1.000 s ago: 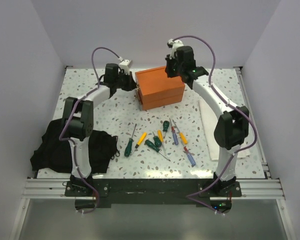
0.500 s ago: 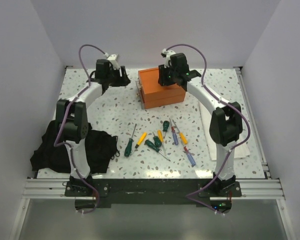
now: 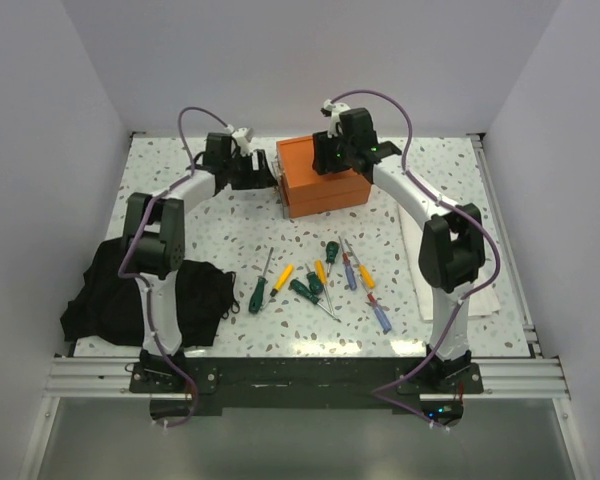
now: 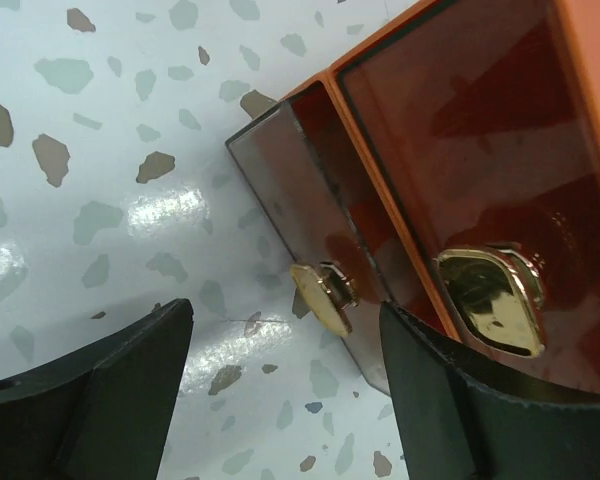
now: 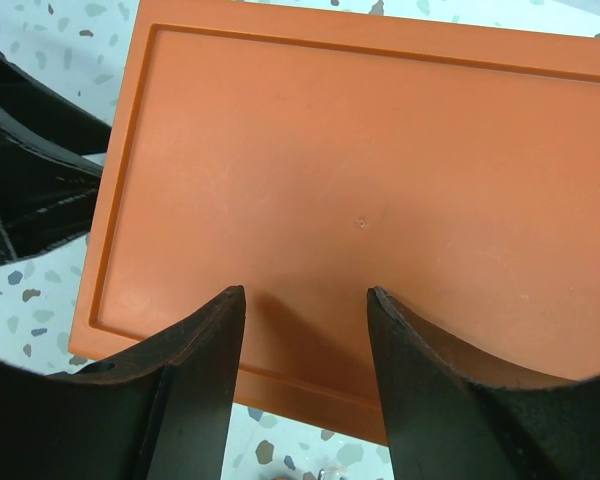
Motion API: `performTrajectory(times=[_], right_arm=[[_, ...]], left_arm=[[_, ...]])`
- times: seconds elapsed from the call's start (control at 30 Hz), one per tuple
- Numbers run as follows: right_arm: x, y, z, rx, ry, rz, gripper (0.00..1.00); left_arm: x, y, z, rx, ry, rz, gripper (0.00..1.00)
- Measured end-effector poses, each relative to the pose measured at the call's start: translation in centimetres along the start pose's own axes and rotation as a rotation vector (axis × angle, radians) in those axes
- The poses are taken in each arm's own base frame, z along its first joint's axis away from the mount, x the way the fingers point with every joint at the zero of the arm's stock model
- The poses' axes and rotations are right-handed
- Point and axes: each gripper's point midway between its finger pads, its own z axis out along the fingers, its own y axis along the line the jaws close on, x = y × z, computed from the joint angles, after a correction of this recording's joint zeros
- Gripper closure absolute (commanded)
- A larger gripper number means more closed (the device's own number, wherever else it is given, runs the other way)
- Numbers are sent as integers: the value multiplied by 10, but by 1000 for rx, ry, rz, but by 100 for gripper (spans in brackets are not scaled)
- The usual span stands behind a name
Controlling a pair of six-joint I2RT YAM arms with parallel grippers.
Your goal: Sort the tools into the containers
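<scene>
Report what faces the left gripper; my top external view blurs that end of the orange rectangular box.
Observer: The left gripper stands open before a small gold metal knob on a clear plastic rectangular bin jutting from the orange rectangular box.
Operator: Check for another knob.
Observer: A second gold knob sits on the compartment beside it.
Operator: Describe the other arm's end.
Observer: The right gripper is open above the box's flat lid, nothing between its fingers.
</scene>
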Motion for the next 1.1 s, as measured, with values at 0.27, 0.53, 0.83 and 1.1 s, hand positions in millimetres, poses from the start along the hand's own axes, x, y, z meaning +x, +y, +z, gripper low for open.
performTrajectory(times=[0.27, 0.53, 0.83, 1.1], right_arm=[[-1, 0, 1, 1, -9, -3, 43], [-1, -1, 2, 11, -18, -9, 43], [-3, -35, 0, 219, -39, -46, 42], [-6, -60, 0, 299, -56, -17, 42]], left_arm=[[17, 7, 15, -17, 39, -45, 23], [24, 2, 22, -44, 46, -32, 23], [21, 6, 23, -170, 39, -32, 22], [19, 32, 2, -249, 36, -59, 22]])
